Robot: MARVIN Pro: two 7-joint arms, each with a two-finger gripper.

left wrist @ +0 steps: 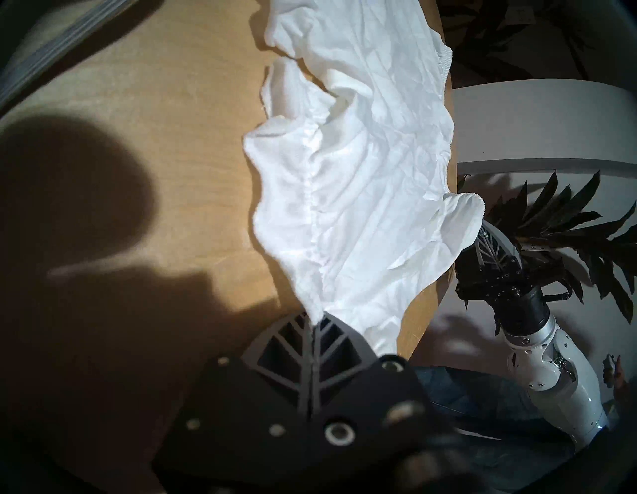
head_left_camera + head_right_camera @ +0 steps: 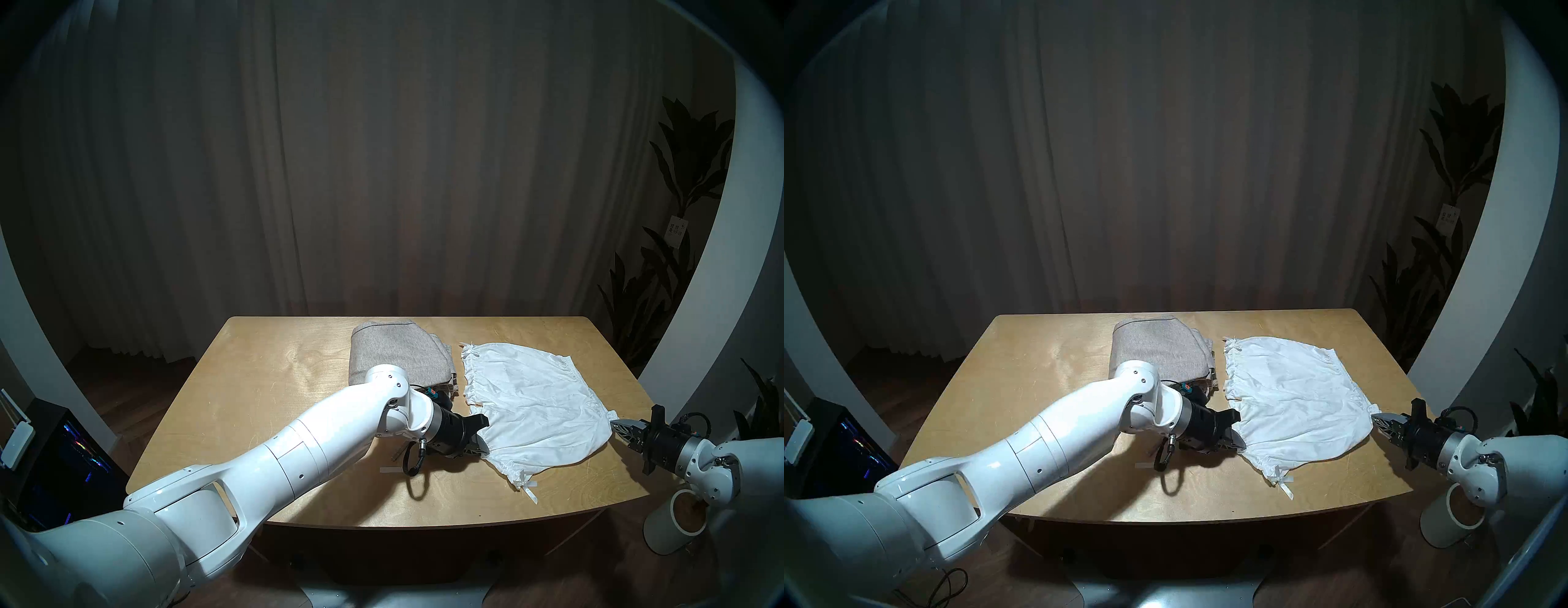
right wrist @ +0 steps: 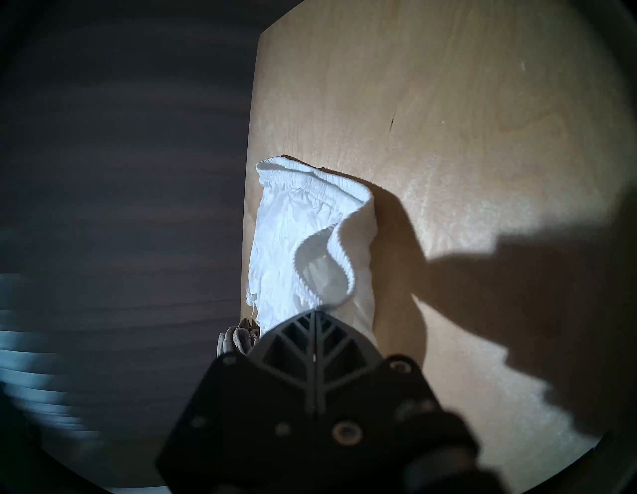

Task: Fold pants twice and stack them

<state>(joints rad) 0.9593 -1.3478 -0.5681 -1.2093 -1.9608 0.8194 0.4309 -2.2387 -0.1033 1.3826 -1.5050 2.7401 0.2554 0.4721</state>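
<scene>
With the grey pants (image 2: 396,356) folded at the table's (image 2: 254,403) far side, both grippers, left (image 2: 483,441) and right (image 2: 615,434), pinch opposite edges of the white shorts (image 2: 530,403), apparently starting their first fold, which needs both lifting together.

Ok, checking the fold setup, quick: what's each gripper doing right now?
Left gripper: closed, pinching one edge of the white shorts.
Right gripper: closed, pinching the opposite edge of the shorts.
</scene>
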